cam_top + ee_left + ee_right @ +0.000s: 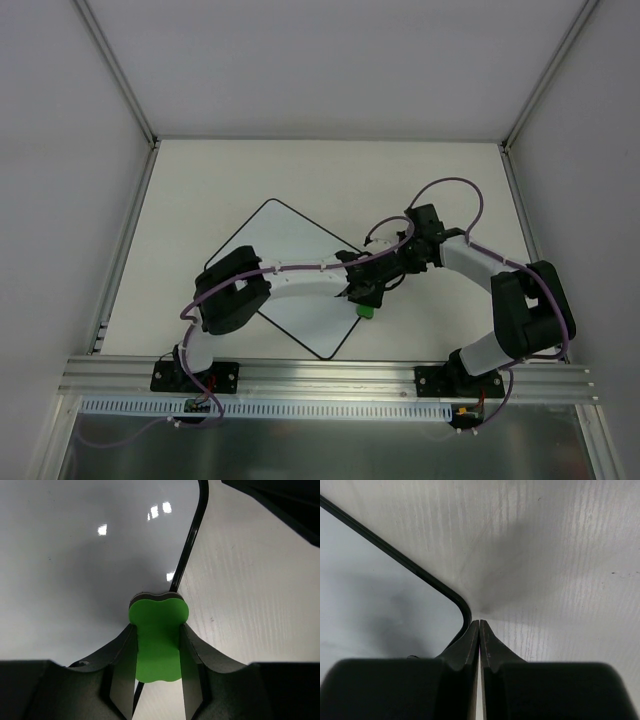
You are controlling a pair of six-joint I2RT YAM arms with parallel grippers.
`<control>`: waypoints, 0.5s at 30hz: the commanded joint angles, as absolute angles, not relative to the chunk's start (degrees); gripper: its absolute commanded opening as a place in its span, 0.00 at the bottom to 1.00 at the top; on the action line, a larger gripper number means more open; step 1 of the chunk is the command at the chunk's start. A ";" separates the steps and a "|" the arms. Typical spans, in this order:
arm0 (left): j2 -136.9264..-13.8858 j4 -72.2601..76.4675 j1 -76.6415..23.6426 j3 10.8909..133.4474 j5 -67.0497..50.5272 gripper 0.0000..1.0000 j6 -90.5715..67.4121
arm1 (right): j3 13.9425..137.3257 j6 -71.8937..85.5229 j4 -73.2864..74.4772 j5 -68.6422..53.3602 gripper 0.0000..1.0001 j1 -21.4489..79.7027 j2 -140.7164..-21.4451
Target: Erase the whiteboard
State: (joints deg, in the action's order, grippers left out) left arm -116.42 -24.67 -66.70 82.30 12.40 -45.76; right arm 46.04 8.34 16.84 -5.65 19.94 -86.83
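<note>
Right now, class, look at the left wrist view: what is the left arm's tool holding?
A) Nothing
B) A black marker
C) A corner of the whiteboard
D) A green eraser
D: the left tool is shut on the green eraser, one finger pressed to each side of its narrow waist, over the black edge of the whiteboard.

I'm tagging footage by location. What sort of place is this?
Probably a robotics lab test cell: left arm and right arm bolted to a metal rail, a white table boxed in by plain panels, a whiteboard laid on it.
</note>
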 commanded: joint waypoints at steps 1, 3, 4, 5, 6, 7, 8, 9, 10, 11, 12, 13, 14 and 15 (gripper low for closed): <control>-119.37 -28.65 -67.15 79.72 9.92 0.00 -45.96 | 45.97 7.91 16.00 -6.06 0.05 19.34 -85.17; -117.52 -28.74 -66.36 77.35 11.07 0.00 -46.32 | 45.53 7.91 16.00 -6.06 0.12 19.16 -84.21; -115.25 -28.83 -65.84 76.39 11.68 0.00 -46.41 | 45.35 7.91 16.00 -5.98 0.16 18.99 -83.76; -114.01 -28.83 -64.52 74.55 12.65 0.00 -46.49 | 45.26 7.91 16.08 -5.98 0.20 18.98 -83.32; -112.78 -28.83 -63.82 73.57 13.09 0.00 -46.67 | 45.09 7.91 16.08 -5.89 0.28 18.90 -82.19; -110.15 -28.83 -63.20 72.52 13.62 0.00 -46.84 | 44.91 7.91 16.17 -5.80 0.34 18.81 -81.66; -108.91 -28.83 -62.41 70.77 14.58 0.00 -46.76 | 44.74 7.91 16.17 -5.71 0.38 18.72 -81.04; -106.81 -28.83 -61.01 69.88 14.94 0.00 -46.58 | 44.65 7.74 16.61 -5.36 0.45 18.63 -79.73; -105.92 -29.00 -60.13 69.09 15.20 0.00 -46.58 | 44.74 7.65 17.05 -5.19 0.49 18.63 -79.11; -104.95 -29.00 -59.33 68.30 15.47 0.00 -46.58 | 44.91 7.47 17.57 -4.92 0.52 18.55 -78.41; -103.98 -28.92 -57.59 66.46 16.08 0.00 -46.67 | 45.09 7.30 18.10 -4.66 0.59 18.46 -77.79; -102.50 -28.92 -56.79 65.58 16.34 0.00 -46.50 | 45.26 6.86 18.98 -3.88 0.62 18.46 -76.22; -101.78 -28.92 -55.82 63.83 16.61 0.00 -46.32 | 45.26 6.68 19.51 -3.61 0.66 18.37 -75.33; -101.26 -28.92 -54.85 63.11 16.96 0.00 -46.06 | 45.26 6.59 19.95 -3.34 0.73 18.20 -74.37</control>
State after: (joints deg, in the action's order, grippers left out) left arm -104.05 -24.80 -57.23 66.46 14.15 -46.04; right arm 44.91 7.62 17.76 -4.93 18.83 -78.30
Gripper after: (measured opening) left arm 0.332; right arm 0.697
